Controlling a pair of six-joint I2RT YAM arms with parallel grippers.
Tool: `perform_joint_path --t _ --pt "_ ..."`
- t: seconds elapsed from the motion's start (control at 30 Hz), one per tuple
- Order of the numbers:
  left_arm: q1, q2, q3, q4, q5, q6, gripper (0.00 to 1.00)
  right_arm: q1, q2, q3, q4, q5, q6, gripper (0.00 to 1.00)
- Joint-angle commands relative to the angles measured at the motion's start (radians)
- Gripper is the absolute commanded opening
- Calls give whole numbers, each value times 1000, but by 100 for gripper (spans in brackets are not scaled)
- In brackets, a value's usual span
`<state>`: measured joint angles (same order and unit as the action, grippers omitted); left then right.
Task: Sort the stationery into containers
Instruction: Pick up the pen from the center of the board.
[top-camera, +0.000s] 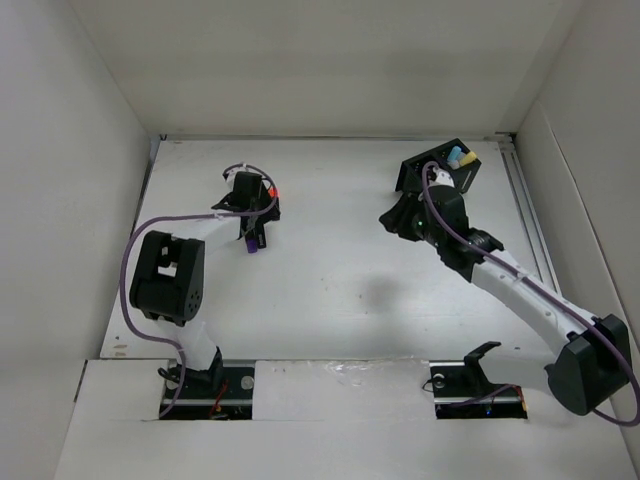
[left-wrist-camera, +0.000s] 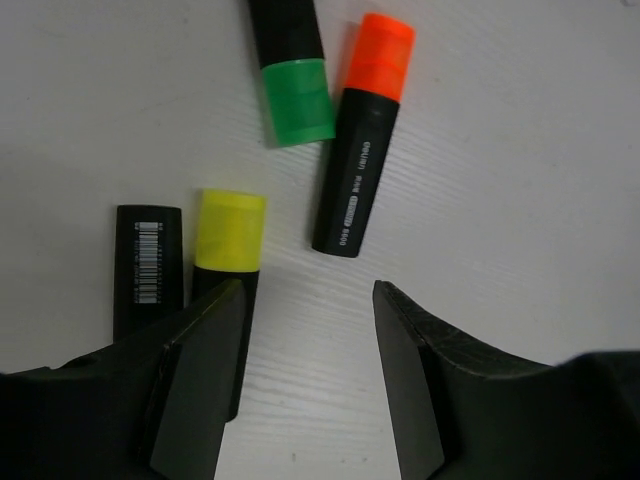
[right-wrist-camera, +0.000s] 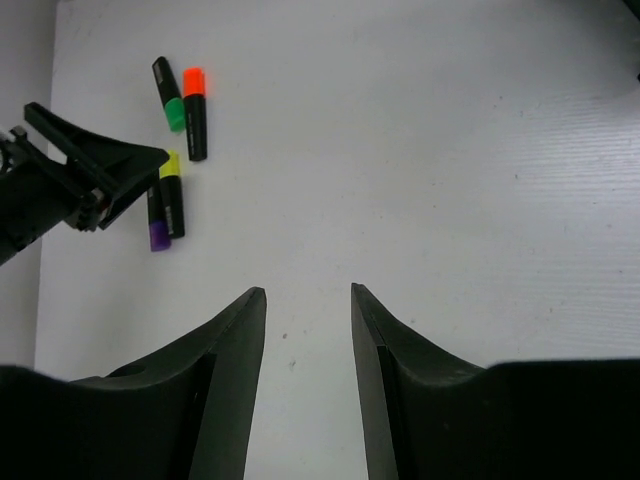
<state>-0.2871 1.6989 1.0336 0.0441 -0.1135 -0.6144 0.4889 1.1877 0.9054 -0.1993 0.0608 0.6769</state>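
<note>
Four highlighters lie together on the white table at the far left: green-capped (left-wrist-camera: 295, 95), orange-capped (left-wrist-camera: 360, 140), yellow-capped (left-wrist-camera: 228, 240), and a black barrel with a barcode (left-wrist-camera: 148, 265) whose purple cap shows in the right wrist view (right-wrist-camera: 157, 236). My left gripper (left-wrist-camera: 308, 295) is open and empty just above them, its left finger over the yellow marker's barrel. The black slatted organiser (top-camera: 425, 165) stands at the far right with a light blue marker (top-camera: 455, 156) and a yellow one (top-camera: 468, 160) in it. My right gripper (right-wrist-camera: 308, 292) is open and empty, just in front of the organiser.
White walls enclose the table on the left, back and right. A metal rail (top-camera: 527, 215) runs along the right edge. The left arm's purple cable (top-camera: 130, 260) loops beside it. Bare table lies between the two arms.
</note>
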Motion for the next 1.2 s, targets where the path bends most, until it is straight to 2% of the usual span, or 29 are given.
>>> perform_joint_path --t 0.0,0.2,0.43,0.63,0.77,0.83,0.97,1.03,1.07,1.1,1.17 --pt "14 18 29 5 35 13 51 34 10 9 58 17 -7 46" --pt "14 81 86 14 75 48 53 126 38 18 67 54 -7 46" --pt "-17 91 104 -9 -18 68 53 171 58 7 104 83 -7 46" --pt "-26 203 192 -73 -46 68 50 171 69 -11 123 83 -7 46" --pt "-37 269 284 -150 -80 59 44 192 59 -11 132 73 3 47" --pt "-37 278 284 -150 -103 59 38 192 38 -11 132 73 3 47" --pt "-37 288 284 -162 -137 59 34 192 29 -20 132 73 3 47" --pt "-37 297 284 -173 -146 59 26 192 18 -20 132 73 3 47" --pt "-37 306 284 -173 -146 59 25 192 18 -20 132 73 3 47" --pt "-37 306 284 -173 -155 59 20 192 18 -20 132 82 3 47" --pt "-50 306 284 -173 -175 70 18 192 9 -11 132 82 3 54"
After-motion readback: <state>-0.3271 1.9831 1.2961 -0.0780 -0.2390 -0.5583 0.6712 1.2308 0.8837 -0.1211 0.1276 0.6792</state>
